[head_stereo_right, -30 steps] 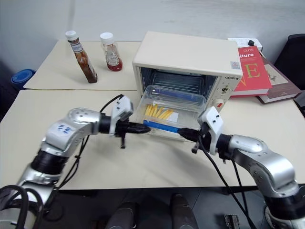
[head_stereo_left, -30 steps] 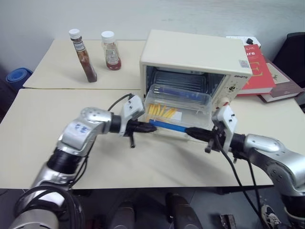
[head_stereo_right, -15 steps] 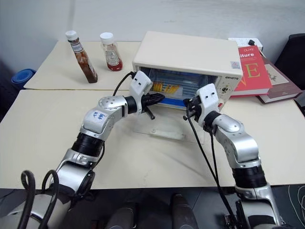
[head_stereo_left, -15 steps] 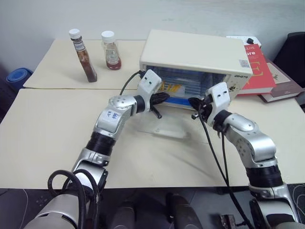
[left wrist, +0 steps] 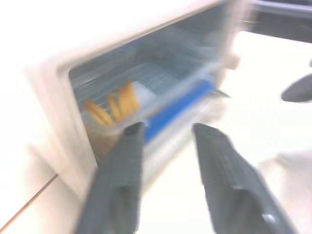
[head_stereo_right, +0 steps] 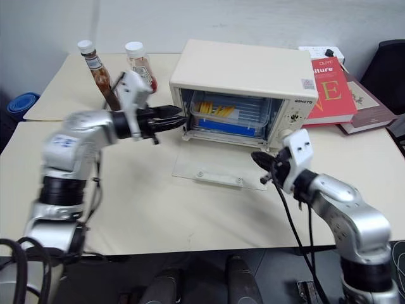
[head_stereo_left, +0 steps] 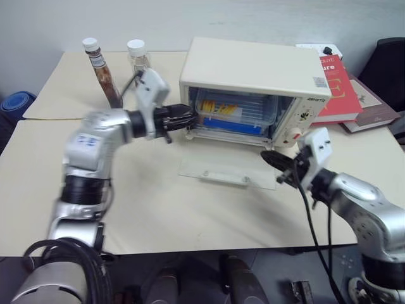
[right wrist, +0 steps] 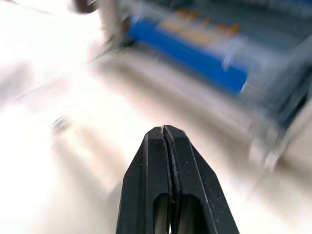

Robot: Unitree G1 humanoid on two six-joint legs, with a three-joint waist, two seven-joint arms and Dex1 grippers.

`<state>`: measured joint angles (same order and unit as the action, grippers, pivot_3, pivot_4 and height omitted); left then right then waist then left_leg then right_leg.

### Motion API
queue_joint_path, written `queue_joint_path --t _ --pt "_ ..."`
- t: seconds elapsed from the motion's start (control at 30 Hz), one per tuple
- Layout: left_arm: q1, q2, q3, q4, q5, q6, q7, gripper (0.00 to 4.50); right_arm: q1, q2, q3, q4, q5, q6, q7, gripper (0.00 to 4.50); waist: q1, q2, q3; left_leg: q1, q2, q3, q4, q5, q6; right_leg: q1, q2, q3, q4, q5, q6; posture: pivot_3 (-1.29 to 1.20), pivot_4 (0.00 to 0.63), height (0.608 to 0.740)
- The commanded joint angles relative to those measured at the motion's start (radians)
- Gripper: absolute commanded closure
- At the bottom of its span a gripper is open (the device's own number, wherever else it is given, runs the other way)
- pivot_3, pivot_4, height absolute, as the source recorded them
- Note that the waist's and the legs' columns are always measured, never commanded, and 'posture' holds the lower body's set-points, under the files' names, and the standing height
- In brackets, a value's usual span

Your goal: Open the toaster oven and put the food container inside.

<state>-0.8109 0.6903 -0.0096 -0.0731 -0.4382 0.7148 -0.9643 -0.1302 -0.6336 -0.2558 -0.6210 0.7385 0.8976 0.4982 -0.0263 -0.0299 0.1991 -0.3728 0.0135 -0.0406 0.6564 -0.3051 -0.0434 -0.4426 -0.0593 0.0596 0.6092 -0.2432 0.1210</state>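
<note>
Once carried, food container (head_stereo_left: 235, 113) now inside.

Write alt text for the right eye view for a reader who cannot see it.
The food container sits inside the toaster oven, whose glass door lies open flat on the table. The left gripper, open, is beside the oven's left edge; the right gripper, shut, is near the door's right side. Two sauce bottles and books flank the oven.
</note>
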Motion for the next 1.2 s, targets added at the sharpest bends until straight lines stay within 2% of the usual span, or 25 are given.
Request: queue_joint_path --t 0.03,0.1,0.17,0.2,0.37,0.47,0.57,0.6,0.63,0.67,0.8,0.9,1.0,1.1,1.2 --pt "0.057 0.173 0.041 -0.111 -0.072 0.000 -0.209 1.38 0.134 -0.017 -0.078 -0.114 0.103 0.057 0.003 4.50 -0.001 0.000 0.000 0.003 0.000 0.000 0.000 0.000 0.000 0.002 0.000 0.000 -0.001 0.000 -0.001 0.00 0.150 0.740" --pt "0.077 0.259 0.053 -0.114 -0.085 -0.003 -0.274 0.79 0.197 0.001 -0.079 -0.123 0.116 0.067 -0.023 4.50 -0.002 0.000 0.000 0.004 0.000 0.000 0.000 0.000 0.000 0.004 0.001 0.000 -0.001 -0.001 -0.002 0.00 0.150 0.740" --pt "0.081 0.306 0.055 -0.107 -0.087 -0.019 -0.309 0.22 0.230 0.019 -0.052 -0.116 0.104 0.059 -0.041 4.50 -0.002 0.000 0.000 0.005 0.000 0.000 0.000 0.000 0.000 0.004 0.001 0.000 -0.001 -0.003 -0.004 0.00 0.150 0.740" --pt "0.077 0.322 0.053 -0.103 -0.085 -0.024 -0.322 0.09 0.242 0.029 -0.029 -0.103 0.085 0.048 -0.047 4.50 -0.002 0.000 0.000 0.004 0.000 0.000 0.001 0.000 0.001 0.005 0.001 0.000 -0.002 -0.003 -0.005 0.00 0.150 0.740" --pt "0.022 0.318 0.040 -0.074 -0.061 -0.051 -0.316 0.09 0.190 0.117 0.096 0.067 -0.079 -0.060 -0.114 4.50 -0.001 0.000 0.000 0.004 0.000 0.000 0.001 0.001 0.001 0.005 0.001 0.000 -0.003 -0.003 -0.004 0.00 0.150 0.740" --pt "0.013 0.314 0.025 -0.072 -0.044 -0.063 -0.310 0.09 0.119 0.169 0.107 0.164 -0.119 -0.110 -0.134 4.50 -0.002 0.000 0.000 0.004 0.000 0.000 0.001 0.001 0.001 0.005 0.001 0.000 -0.003 -0.001 -0.002 0.00 0.150 0.740" --pt "0.004 0.326 0.019 -0.056 -0.031 -0.087 -0.331 0.09 0.038 0.169 0.038 0.153 -0.078 -0.118 -0.128 4.50 -0.004 0.001 0.000 0.003 0.000 0.000 0.000 0.000 0.001 0.001 0.001 0.000 0.002 -0.001 -0.002 0.00 0.150 0.740" --pt "-0.008 0.323 0.022 -0.035 -0.031 -0.088 -0.328 0.09 -0.009 0.168 -0.037 0.140 0.005 -0.093 -0.145 4.50 -0.005 0.001 0.000 0.002 0.000 0.000 0.000 0.000 0.001 0.000 0.002 0.000 0.002 -0.001 -0.002 0.00 0.150 0.740" --pt "-0.016 0.321 0.024 -0.014 -0.026 -0.093 -0.326 0.00 -0.045 0.148 -0.103 0.126 0.087 -0.056 -0.148 4.12 -0.005 0.001 0.001 0.002 0.001 0.000 0.000 0.000 0.001 -0.001 0.002 0.000 0.002 -0.001 -0.002 0.00 0.150 0.740" --pt "-0.021 0.323 0.023 0.007 -0.018 -0.104 -0.330 0.00 -0.074 0.092 -0.160 0.109 0.155 -0.023 -0.121 3.95 -0.004 0.002 0.001 0.001 0.001 0.000 0.000 0.000 0.001 -0.001 0.002 0.000 0.003 -0.001 -0.002 0.00 0.150 0.740" --pt "-0.047 0.332 0.025 0.088 -0.004 -0.136 -0.352 0.00 -0.107 -0.203 -0.344 0.116 0.343 0.111 0.036 2.63 0.006 0.007 0.004 0.001 0.000 0.000 0.000 0.000 0.002 0.000 0.001 0.000 0.001 -0.001 -0.002 0.00 0.150 0.740" --pt "-0.089 0.338 0.036 0.144 -0.015 -0.124 -0.374 0.00 -0.080 -0.395 -0.434 0.182 0.368 0.166 0.164 1.61 0.004 0.005 0.004 0.001 0.001 -0.001 -0.001 -0.001 0.003 0.000 0.002 -0.002 0.001 -0.002 -0.003 0.00 0.150 0.740" --pt "-0.127 0.354 0.035 0.193 -0.013 -0.127 -0.410 0.00 -0.004 -0.549 -0.512 0.273 0.311 0.181 0.337 0.65 0.001 0.005 0.004 0.000 0.001 0.001 0.001 -0.001 0.003 0.000 0.002 0.000 0.001 -0.002 -0.002 0.00 0.150 0.740" --pt "-0.147 0.370 0.034 0.229 -0.004 -0.139 -0.441 0.00 0.052 -0.616 -0.550 0.337 0.253 0.158 0.443 0.65 -0.005 0.005 0.004 0.002 0.001 0.002 0.001 -0.001 0.004 0.001 0.002 0.001 0.001 -0.002 -0.002 0.00 0.150 0.740" --pt "-0.151 0.372 0.028 0.251 0.024 -0.176 -0.438 0.00 0.053 -0.614 -0.537 0.362 0.206 0.113 0.468 0.65 -0.007 0.005 0.004 0.004 0.001 0.004 0.002 -0.001 0.004 0.001 0.003 0.001 0.002 -0.002 -0.002 0.00 0.150 0.740"
